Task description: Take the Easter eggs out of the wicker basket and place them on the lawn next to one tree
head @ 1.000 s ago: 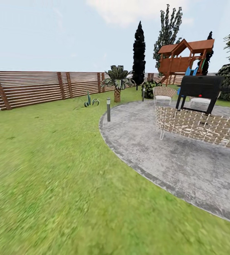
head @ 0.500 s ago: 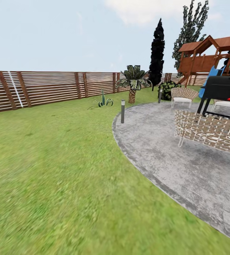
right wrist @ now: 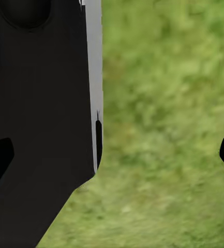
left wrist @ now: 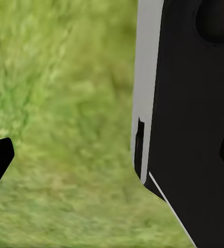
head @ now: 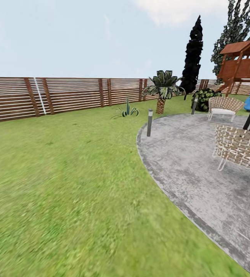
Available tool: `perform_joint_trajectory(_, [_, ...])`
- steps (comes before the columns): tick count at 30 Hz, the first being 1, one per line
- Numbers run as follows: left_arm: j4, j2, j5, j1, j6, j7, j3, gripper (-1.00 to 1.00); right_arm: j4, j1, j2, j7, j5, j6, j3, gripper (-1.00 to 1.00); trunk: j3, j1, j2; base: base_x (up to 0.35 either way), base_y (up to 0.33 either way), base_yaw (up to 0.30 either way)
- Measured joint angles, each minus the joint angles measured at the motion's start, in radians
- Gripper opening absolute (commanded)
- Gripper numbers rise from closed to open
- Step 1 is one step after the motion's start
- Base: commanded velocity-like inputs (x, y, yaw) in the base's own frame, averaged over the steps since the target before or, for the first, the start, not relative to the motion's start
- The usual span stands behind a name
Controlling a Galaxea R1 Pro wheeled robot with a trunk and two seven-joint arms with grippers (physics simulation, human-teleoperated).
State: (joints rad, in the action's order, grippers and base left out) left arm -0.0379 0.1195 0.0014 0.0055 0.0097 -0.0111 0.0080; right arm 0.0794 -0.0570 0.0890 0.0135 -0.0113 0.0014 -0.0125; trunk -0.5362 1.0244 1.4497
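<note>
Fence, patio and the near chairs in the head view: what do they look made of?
The fence looks like brown stained wood, going by its horizontal slats on thicker posts. The patio seems matte grey stone or concrete, mottled with a darker rim. The chairs look like pale woven wicker on thin light legs, possibly metal. Being renders, textures are only suggestive.

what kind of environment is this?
A simulated backyard garden: wide green lawn, brown horizontal-slat wooden fence, round grey paved patio with woven wicker chairs, and a wooden play tower.
</note>
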Motion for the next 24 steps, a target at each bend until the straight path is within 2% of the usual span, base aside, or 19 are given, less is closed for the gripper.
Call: perform_joint_trajectory(24, [0.0,0.0,0.0,0.0,0.001,0.0,0.0,1.0,0.0,0.0,0.0,0.0,0.001,0.0,-0.001,1.0,0.0,0.0,0.0,0.33,0.0,0.256])
